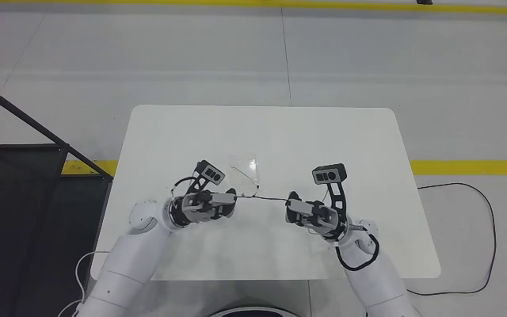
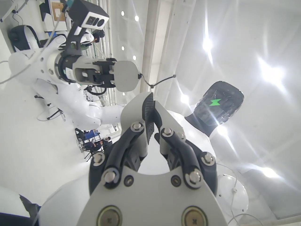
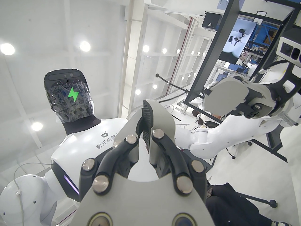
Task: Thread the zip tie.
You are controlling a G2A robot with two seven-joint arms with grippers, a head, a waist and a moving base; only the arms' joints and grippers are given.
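A thin black zip tie (image 1: 257,199) stretches in the air between my two grippers, high over the white table (image 1: 356,143). My left gripper (image 1: 222,199) is shut on it near a bend. From there one stretch runs to my right gripper (image 1: 291,206), which is also shut on it. In the left wrist view my left gripper (image 2: 150,95) pinches the zip tie (image 2: 164,79), whose free end with a small head sticks out sideways. The right wrist view has my right gripper (image 3: 147,105) shut, with the zip tie (image 3: 172,84) forming a V toward the left gripper (image 3: 211,97).
A clear plastic piece (image 1: 247,176) lies on the table just beyond the grippers. A black frame with dark panel (image 1: 32,158) stands off the table's left edge. A cable (image 1: 467,238) loops on the floor to the right.
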